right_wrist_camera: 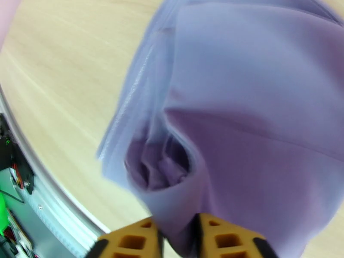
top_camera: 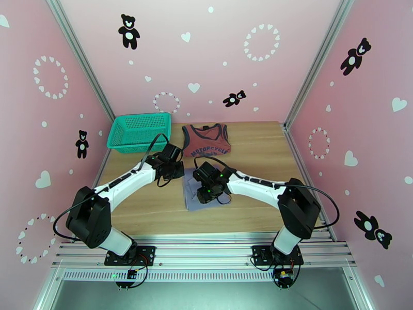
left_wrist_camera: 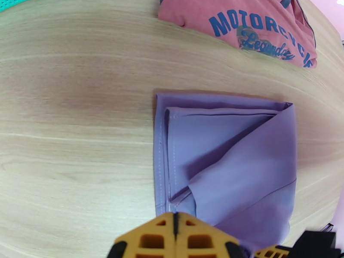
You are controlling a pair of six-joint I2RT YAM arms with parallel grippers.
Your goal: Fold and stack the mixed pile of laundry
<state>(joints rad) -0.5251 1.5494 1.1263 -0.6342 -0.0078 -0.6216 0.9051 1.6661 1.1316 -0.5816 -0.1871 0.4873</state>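
left jaws shut, right jaws clamping shirt (right_wrist_camera: 258,82)

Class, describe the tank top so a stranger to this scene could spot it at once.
On the wooden table, look at the far edge, right of the teal mesh basket. The tank top lies there; unlike the plain lavender shirt in front of it, it is rust-red with navy trim and MOTORCYCLE lettering.
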